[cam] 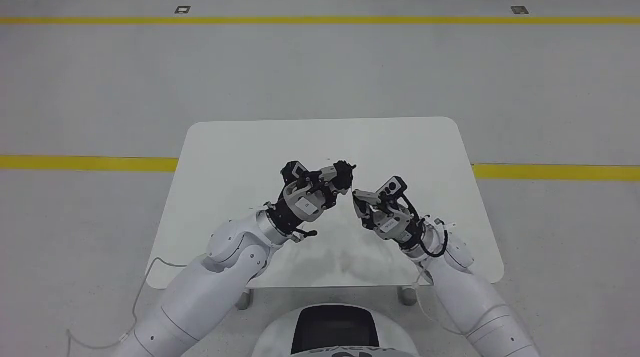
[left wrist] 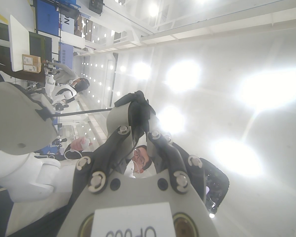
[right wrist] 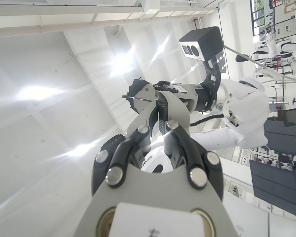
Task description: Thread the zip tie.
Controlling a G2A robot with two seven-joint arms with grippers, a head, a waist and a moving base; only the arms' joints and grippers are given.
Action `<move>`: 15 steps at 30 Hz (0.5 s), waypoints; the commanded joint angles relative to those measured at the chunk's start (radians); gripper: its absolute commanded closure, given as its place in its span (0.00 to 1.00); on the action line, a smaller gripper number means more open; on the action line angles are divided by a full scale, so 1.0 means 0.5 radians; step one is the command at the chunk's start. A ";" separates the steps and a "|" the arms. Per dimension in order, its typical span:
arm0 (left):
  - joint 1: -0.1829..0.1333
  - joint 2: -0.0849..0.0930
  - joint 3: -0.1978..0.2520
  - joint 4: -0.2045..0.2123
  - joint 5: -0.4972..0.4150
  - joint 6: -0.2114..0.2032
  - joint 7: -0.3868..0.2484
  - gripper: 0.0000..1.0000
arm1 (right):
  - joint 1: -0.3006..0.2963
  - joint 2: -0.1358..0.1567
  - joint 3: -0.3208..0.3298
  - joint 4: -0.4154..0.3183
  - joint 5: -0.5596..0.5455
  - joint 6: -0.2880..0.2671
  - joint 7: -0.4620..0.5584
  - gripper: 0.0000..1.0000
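Right claw (right wrist: 159, 104), nearer, raised above the bench (cam: 400, 142) right of centre: clenched on one end of the zip tie (right wrist: 138, 98). The zip tie is a thin strip held in the air, running leftward to the left claw (left wrist: 138, 117). Left claw, just beyond and beside the right one: fingers pressed together, clamped on the strip, whose tip pokes out past it.

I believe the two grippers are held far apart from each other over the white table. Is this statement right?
Not fully: "far apart" is wrong. The top view shows the left gripper and the right gripper held close together over the white table, their tips nearly meeting.
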 commanded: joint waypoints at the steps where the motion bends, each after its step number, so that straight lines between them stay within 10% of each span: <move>1: 0.000 0.000 0.000 0.000 0.000 0.000 0.000 1.00 | -0.002 0.000 0.001 -0.002 -0.004 -0.001 -0.002 1.00; 15: 0.000 0.000 0.000 0.000 0.000 0.000 0.000 1.00 | -0.025 0.008 0.025 -0.001 -0.032 -0.015 -0.011 1.00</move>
